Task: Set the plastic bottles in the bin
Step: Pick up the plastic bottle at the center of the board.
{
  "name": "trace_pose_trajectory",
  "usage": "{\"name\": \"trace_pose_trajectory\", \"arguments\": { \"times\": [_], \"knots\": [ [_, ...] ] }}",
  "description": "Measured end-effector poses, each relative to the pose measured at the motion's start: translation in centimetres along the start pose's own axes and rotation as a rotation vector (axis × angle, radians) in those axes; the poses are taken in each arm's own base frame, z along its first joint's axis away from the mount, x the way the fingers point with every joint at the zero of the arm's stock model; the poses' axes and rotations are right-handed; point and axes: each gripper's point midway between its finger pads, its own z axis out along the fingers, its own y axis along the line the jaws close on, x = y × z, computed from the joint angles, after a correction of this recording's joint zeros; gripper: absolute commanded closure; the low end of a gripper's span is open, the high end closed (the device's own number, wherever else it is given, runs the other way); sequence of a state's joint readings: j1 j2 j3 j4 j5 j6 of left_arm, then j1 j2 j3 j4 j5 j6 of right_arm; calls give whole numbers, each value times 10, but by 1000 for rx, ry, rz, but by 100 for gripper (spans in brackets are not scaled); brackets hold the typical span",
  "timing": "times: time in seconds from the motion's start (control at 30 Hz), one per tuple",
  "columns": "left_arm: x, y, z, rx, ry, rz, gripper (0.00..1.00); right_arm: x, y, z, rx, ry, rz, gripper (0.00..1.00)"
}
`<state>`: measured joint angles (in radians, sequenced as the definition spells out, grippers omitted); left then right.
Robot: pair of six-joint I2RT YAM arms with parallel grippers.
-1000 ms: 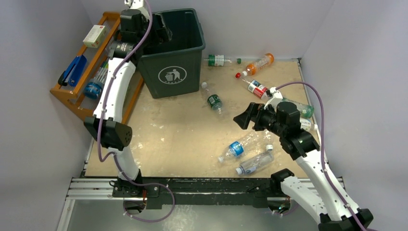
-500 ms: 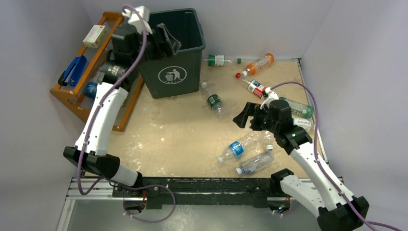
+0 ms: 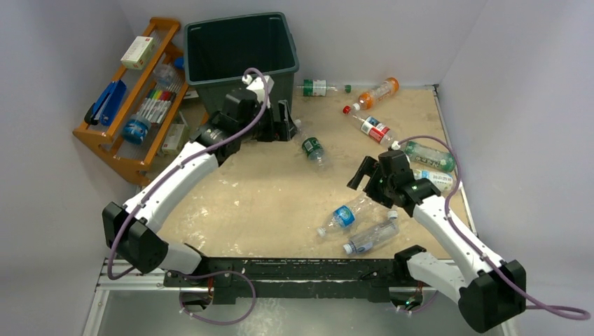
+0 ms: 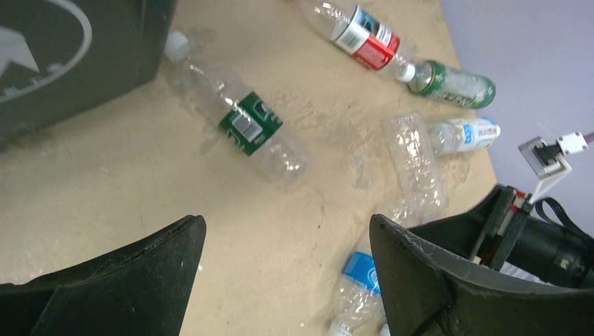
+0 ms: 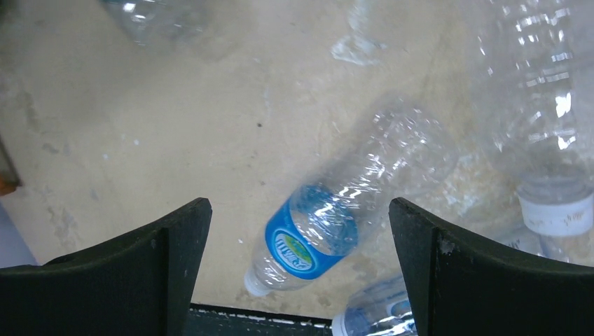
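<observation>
The dark green bin (image 3: 210,52) stands at the back left, its front partly hidden by my left arm; its wall shows in the left wrist view (image 4: 70,56). Several plastic bottles lie on the table: a green-labelled one (image 3: 313,148) (image 4: 242,124), a red-labelled one (image 3: 373,128) (image 4: 361,35), an orange one (image 3: 378,92), a green one (image 3: 429,155) and a blue-labelled one (image 3: 343,217) (image 5: 329,231). My left gripper (image 3: 286,120) (image 4: 287,238) is open and empty in front of the bin, beside the green-labelled bottle. My right gripper (image 3: 364,173) (image 5: 298,210) is open and empty above the blue-labelled bottle.
An orange wooden rack (image 3: 140,91) with markers, a box and a blue stapler stands left of the bin. Another clear bottle (image 3: 371,236) (image 5: 378,318) lies near the front rail. A green-labelled bottle (image 3: 319,87) lies by the back wall. Walls close in on both sides.
My left arm has swung from over the bin's rim to well above the table in front of the bin. My right gripper has come lower and nearer the blue-labelled bottle.
</observation>
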<state>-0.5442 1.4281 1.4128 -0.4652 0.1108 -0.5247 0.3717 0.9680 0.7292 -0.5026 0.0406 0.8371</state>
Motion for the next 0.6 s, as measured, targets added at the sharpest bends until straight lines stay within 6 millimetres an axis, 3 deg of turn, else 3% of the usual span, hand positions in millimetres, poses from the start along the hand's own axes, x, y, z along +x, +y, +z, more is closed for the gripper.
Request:
{"name": "trace_pose_trajectory", "arguments": {
  "times": [0.2,0.4,0.6],
  "knots": [
    [27,-3,-6,9,23,1,13,23,-27,16,155,91,94,0],
    [35,-9,-9,21,13,0,13,34,-39,27,221,124,142,0],
    [56,-12,-6,20,51,14,13,46,-49,40,258,153,158,0]
  ]
}}
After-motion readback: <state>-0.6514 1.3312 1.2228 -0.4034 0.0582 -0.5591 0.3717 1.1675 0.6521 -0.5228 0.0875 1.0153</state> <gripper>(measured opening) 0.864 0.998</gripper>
